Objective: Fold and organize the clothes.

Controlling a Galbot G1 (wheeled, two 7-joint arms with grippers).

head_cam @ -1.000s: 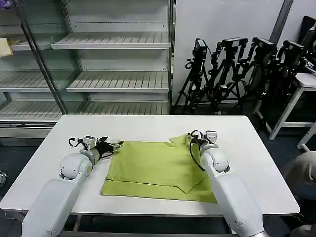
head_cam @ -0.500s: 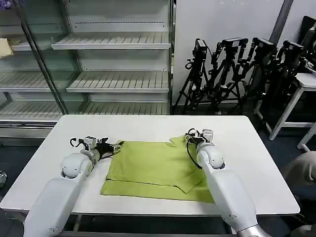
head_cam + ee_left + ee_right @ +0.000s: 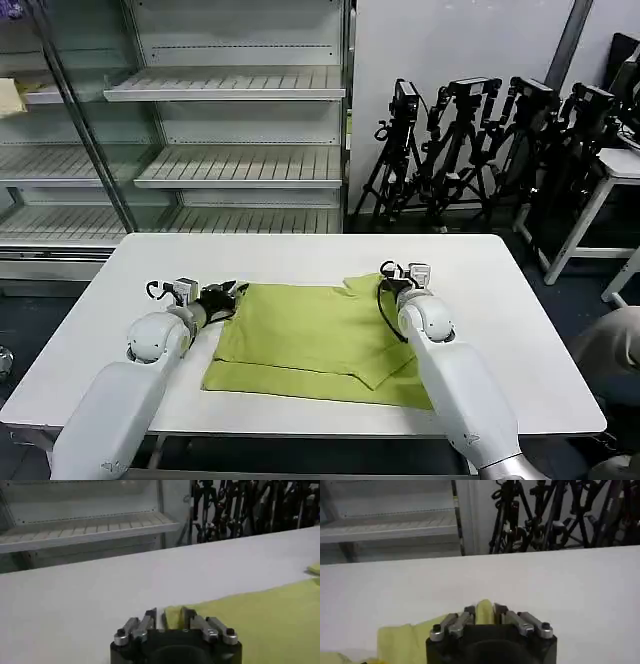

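Behind our white table (image 3: 500, 290) stand empty shelves. On it lies the T-shirt (image 3: 310, 340), thin and limp. Left gripper (image 3: 169, 621) at 9 o'clock and right gripper (image 3: 485, 611) at 2 o'clock each pinch an edge, good places to hold.

t-shirt (image 3: 310, 335) near hem under right arm

left gripper (image 3: 232, 291) closing onto T-shirt (image 3: 318, 340) corner | T-shirt's near hem shifting slightly toward the left
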